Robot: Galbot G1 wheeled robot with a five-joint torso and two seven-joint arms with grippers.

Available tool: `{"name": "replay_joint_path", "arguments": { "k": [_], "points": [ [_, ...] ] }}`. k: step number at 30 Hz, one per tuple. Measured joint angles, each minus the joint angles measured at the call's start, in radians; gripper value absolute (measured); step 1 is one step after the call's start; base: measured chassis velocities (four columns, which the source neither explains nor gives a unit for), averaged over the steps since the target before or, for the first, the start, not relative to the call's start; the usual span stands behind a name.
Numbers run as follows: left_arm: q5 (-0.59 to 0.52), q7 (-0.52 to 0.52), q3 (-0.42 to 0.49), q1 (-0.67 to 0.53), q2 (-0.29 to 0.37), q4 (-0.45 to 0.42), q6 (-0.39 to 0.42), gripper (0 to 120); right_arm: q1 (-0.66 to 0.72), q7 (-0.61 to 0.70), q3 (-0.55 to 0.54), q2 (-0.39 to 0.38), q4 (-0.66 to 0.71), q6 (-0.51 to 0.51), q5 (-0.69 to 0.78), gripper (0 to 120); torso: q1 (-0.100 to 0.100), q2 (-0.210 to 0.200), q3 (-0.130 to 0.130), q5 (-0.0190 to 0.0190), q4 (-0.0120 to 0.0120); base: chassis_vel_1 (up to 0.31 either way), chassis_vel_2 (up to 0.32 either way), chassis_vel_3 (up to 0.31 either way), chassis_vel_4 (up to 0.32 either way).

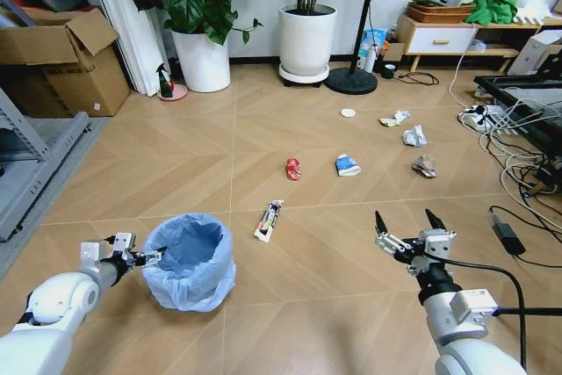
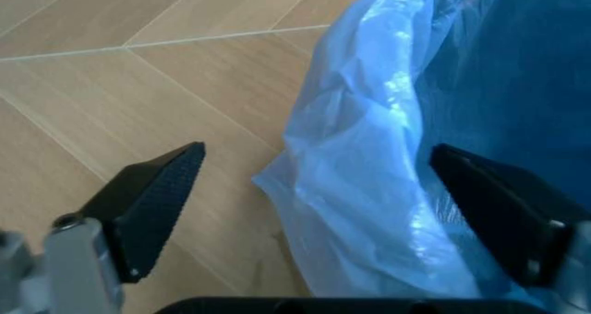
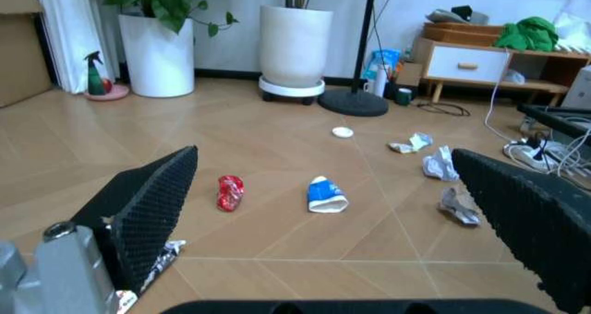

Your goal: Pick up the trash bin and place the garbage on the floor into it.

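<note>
Floor (image 1: 263, 155): light wooden planks in chevron, carrying everything listed below.

Trash bin (image 1: 188, 261): small round bin, lower left of the head frame, upright, lined with a thin light-blue bag (image 2: 369, 189) that spills over the rim and down the wall. Judged light and empty; the liner is soft, slippery film that would slide or tear if pinched alone, so hold should be taken on the stiff rim through the film.

Left tool (image 1: 140, 258): at the bin's left side in the head frame, spread wide. In the left wrist view one finger (image 2: 152, 203) stands outside over bare floor, the other inside or over the bag's mouth; the rim lies between them, not yet gripped.

Right tool (image 1: 409, 226): lower right of the head frame, clear of the floor, spread wide, holding nothing.

Long white wrapper (image 1: 269, 219): centre, just right of the bin. Flat, limp; take across its narrow middle.

Blue-and-white carton (image 1: 348, 164): right of centre. Crushed, light, fairly stiff.

Red can (image 1: 292, 169): just left of the carton. Crumpled, light, smooth metal that may slip.

Paper wads: white (image 1: 414, 136), grey (image 1: 426, 166) and a third white one (image 1: 395, 118), centre right, near the cables. Soft, compressible, easy to pinch anywhere.

White disc (image 1: 348, 113): upper centre. Thin, flat to the floor; judged hardest to get under.
</note>
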Motion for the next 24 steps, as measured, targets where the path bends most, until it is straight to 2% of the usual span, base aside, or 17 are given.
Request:
{"name": "replay_joint_path", "arguments": {
  "k": [3, 4, 6, 8, 10, 13, 15, 17, 19, 23, 24],
  "points": [
    [0.002, 0.001, 0.003, -0.002, 0.000, 0.002, -0.015, 77, -0.001, 0.001, -0.001, 0.004, -0.005, 0.004, -0.006, 100, 0.000, 0.000, 0.000, 0.0000, 0.0000, 0.000, 0.000, 0.000, 0.000],
    [0.002, 0.001, 0.003, -0.002, 0.000, 0.002, -0.015, 77, -0.001, 0.001, -0.001, 0.004, -0.005, 0.004, -0.006, 100, 0.000, 0.000, 0.000, 0.0000, 0.0000, 0.000, 0.000, 0.000, 0.000],
    [0.003, 0.001, 0.007, -0.005, 0.000, 0.005, -0.025, 68, -0.001, 0.001, -0.003, 0.005, -0.007, 0.005, -0.007, 100, 0.000, 0.000, 0.000, 0.0000, 0.0000, 0.000, 0.000, 0.000, 0.000],
    [0.013, 0.002, 0.016, -0.009, 0.001, 0.009, -0.041, 56, 0.000, 0.001, -0.007, 0.007, -0.010, 0.005, -0.010, 100, 0.000, 0.000, 0.000, 0.0000, 0.0000, 0.000, 0.000, 0.000, 0.000],
    [0.016, 0.002, 0.019, -0.011, 0.001, 0.010, -0.046, 55, 0.000, 0.001, -0.008, 0.007, -0.011, 0.006, -0.011, 100, 0.000, 0.000, 0.000, 0.0000, 0.0000, 0.000, 0.000, 0.000, 0.000],
    [0.022, 0.004, 0.027, -0.012, 0.001, 0.011, -0.053, 41, 0.000, 0.002, -0.009, 0.008, -0.012, 0.006, -0.012, 100, 0.000, 0.000, 0.000, 0.0000, -0.0001, 0.000, 0.000, 0.000, 0.000],
    [0.024, 0.004, 0.029, -0.012, 0.001, 0.011, -0.053, 38, -0.001, 0.002, -0.009, 0.008, -0.013, 0.006, -0.012, 100, 0.000, 0.000, 0.000, 0.0000, -0.0001, 0.000, 0.000, 0.000, 0.000],
    [0.032, 0.013, 0.034, -0.009, 0.004, 0.008, -0.058, 26, 0.000, 0.002, -0.009, 0.008, -0.014, 0.007, -0.012, 100, 0.000, 0.000, 0.000, 0.0000, -0.0001, 0.000, 0.000, 0.000, 0.000],
    [0.034, 0.015, 0.034, -0.007, 0.005, 0.006, -0.060, 23, 0.000, 0.002, -0.009, 0.008, -0.015, 0.007, -0.012, 100, 0.000, 0.000, 0.000, 0.0000, 0.0000, 0.000, 0.000, 0.000, 0.000],
    [0.038, 0.018, 0.035, -0.005, 0.009, 0.001, -0.066, 4, 0.004, 0.003, -0.010, 0.008, -0.019, 0.007, -0.012, 100, 0.000, 0.000, 0.000, 0.0000, 0.0000, 0.000, 0.000, 0.000, 0.000],
    [0.038, 0.018, 0.035, -0.005, 0.009, 0.001, -0.066, 4, 0.004, 0.003, -0.010, 0.008, -0.019, 0.007, -0.012, 100, 0.000, 0.000, 0.000, 0.0000, 0.0000, 0.000, 0.000, 0.000, 0.000]
  ]
}}
